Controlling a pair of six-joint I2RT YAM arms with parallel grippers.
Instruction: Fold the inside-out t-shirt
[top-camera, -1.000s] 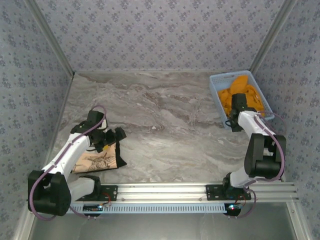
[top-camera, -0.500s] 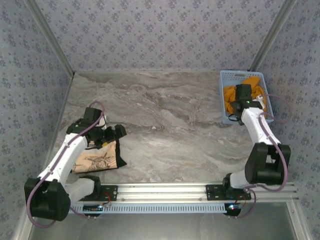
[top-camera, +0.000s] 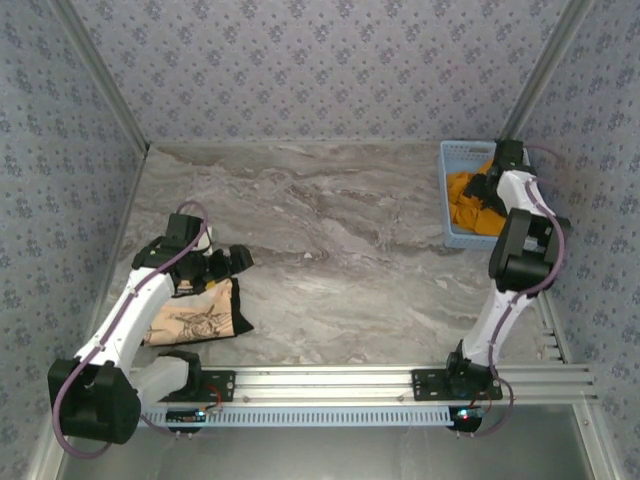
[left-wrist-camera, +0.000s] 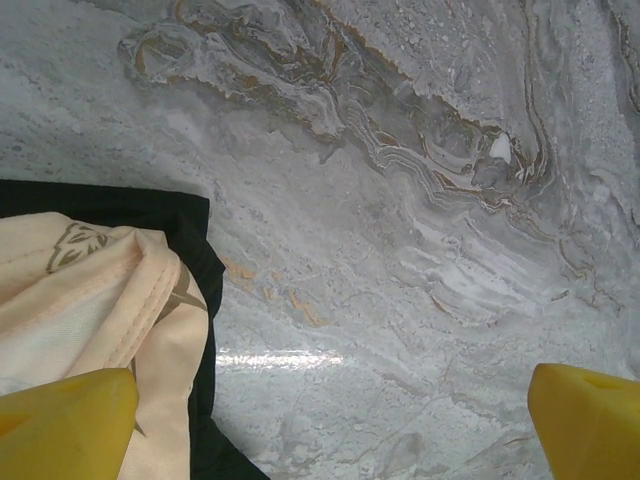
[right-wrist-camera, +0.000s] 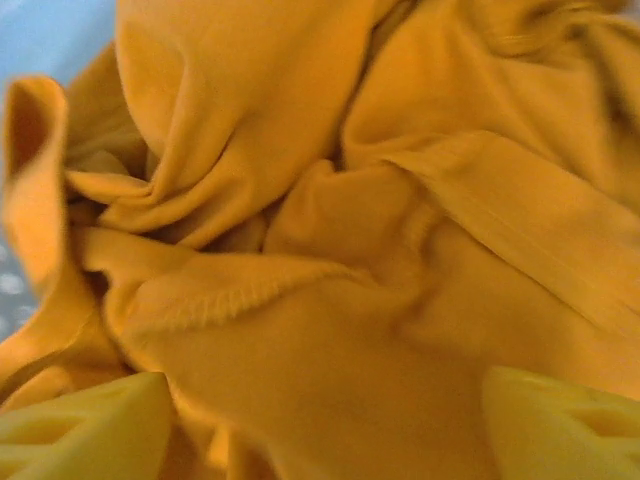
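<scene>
Orange t-shirt (right-wrist-camera: 300, 200) is bunched inside the blue basket (top-camera: 462, 240); right end effector (right-wrist-camera: 320, 410) above it and left end effector (left-wrist-camera: 330, 410) are held released.

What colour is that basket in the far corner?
The basket is light blue, clearest in the top view; the orange-yellow t-shirt lies bunched inside.
</scene>
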